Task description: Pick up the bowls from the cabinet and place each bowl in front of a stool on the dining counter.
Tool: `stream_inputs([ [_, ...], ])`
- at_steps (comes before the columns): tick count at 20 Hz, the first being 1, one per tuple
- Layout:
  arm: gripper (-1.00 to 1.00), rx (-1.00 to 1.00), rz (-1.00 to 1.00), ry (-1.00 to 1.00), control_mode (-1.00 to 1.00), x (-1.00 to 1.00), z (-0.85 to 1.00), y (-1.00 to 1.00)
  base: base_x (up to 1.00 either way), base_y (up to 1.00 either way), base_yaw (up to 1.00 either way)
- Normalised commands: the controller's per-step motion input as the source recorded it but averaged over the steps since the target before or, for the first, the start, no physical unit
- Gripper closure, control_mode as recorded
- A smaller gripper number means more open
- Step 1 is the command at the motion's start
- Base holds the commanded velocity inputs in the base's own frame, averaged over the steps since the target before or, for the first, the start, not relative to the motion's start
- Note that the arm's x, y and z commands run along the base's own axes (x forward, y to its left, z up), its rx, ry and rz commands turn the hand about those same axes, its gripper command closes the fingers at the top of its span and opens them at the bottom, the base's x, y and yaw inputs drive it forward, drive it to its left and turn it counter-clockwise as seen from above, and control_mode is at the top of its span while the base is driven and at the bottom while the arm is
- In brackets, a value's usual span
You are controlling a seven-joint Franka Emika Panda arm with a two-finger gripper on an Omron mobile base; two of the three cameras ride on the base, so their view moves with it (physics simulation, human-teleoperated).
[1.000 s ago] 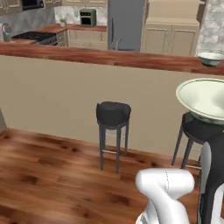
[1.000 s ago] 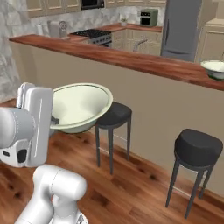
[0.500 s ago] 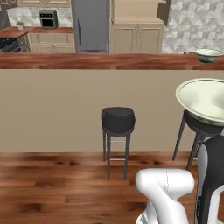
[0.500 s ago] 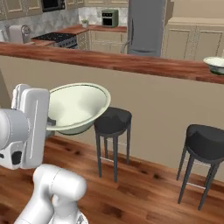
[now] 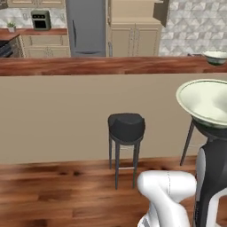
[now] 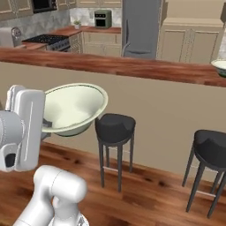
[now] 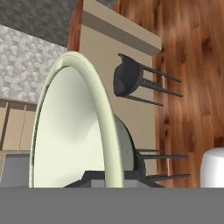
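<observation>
My gripper (image 7: 111,176) is shut on the rim of a pale cream-green bowl (image 7: 74,127), which I hold up over the wooden floor, short of the counter. The same bowl (image 5: 205,103) is at the right of the left base view and the bowl (image 6: 73,109) beside the hand in the right base view. A second, alike bowl (image 5: 216,56) (image 6: 220,67) sits on the reddish-brown dining counter (image 5: 88,66) (image 6: 110,64) at its right end. Black stools (image 5: 126,127) (image 6: 114,128) (image 6: 212,148) stand before the counter's beige half-wall. The beige cabinet (image 5: 133,35) (image 6: 190,39) is beyond the counter.
A grey fridge (image 5: 86,26) (image 6: 141,28) stands left of the cabinet. A stove (image 6: 46,40) and a small green oven (image 6: 103,18) sit on the back kitchen counters. Wooden floor (image 5: 53,190) lies between me and the stools.
The whole picture has shifted, so the base has moved and now faces the dining counter more squarely. The bowl stays gripped in the same place relative to the arm.
</observation>
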Motion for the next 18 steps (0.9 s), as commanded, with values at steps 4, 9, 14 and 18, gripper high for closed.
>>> stream_inputs([
  [4, 1.0, 0.0, 0.0, 0.0, 1.0, 0.0, 0.0, 0.0, 0.52, -0.03, 0.01],
  [9, 1.0, 0.0, 0.0, 0.0, 1.0, 0.0, 0.0, 0.0, 0.63, 0.18, 0.0],
  [14, 1.0, 0.0, 0.0, 0.0, 1.0, 0.0, 0.0, 0.0, 0.81, 0.03, 0.0],
  [18, 1.0, 0.0, 0.0, 0.0, 1.0, 0.0, 0.0, 0.0, 0.86, 0.05, 0.0],
])
